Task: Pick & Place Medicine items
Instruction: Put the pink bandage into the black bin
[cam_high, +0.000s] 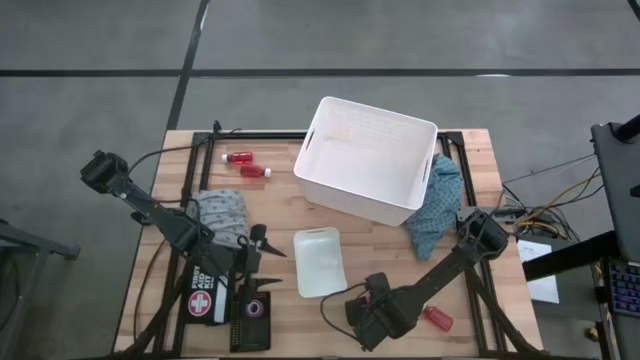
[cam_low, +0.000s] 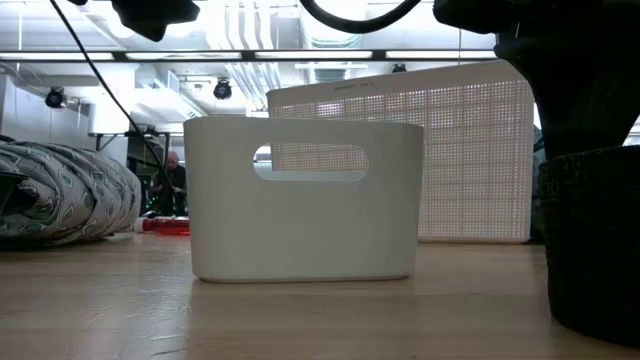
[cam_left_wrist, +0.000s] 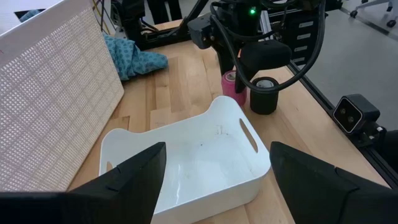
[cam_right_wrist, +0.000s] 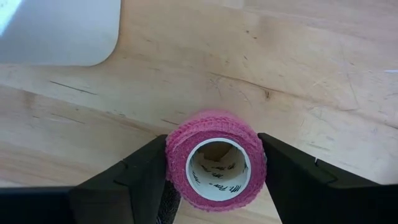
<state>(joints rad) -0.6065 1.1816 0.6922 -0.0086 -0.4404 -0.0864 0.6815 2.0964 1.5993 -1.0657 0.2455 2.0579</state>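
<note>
Right wrist view puts us right on the action: the right gripper (cam_right_wrist: 214, 165) has its 2 dark fingers (cam_right_wrist: 134, 177) pressed against either side of a small round pink tape roll (cam_right_wrist: 214, 163) with a white core, standing upright on the pale wooden table (cam_right_wrist: 249, 56). That's a clamp on the roll, roll on the wood at the near edge of the table. In the left wrist view the same roll stands just beside a dark round tape roll (cam_left_wrist: 263, 96), which sits under the right arm's wrist.

From the high view, the right gripper (cam_high: 368, 312) sits near the table's near edge, just right of a small white plastic bin with handle slots (cam_high: 320, 262). Right of the arm, a small red object lies on its side.

Over to the left gripper (cam_high: 262, 250): it hovers just left of the small bin, fingers well apart, nothing between them.

Farther back, the big white perforated basket (cam_high: 366, 158) stands at the far middle. Left of it, 2 red bottles (cam_high: 246, 164) lie side by side on the wood. A teal patterned cloth (cam_high: 436, 205) bunches against the basket's right side, a grey patterned cloth (cam_high: 222, 212) lies at the left, and a black first aid pouch (cam_high: 206, 296) rests near the left arm.
</note>
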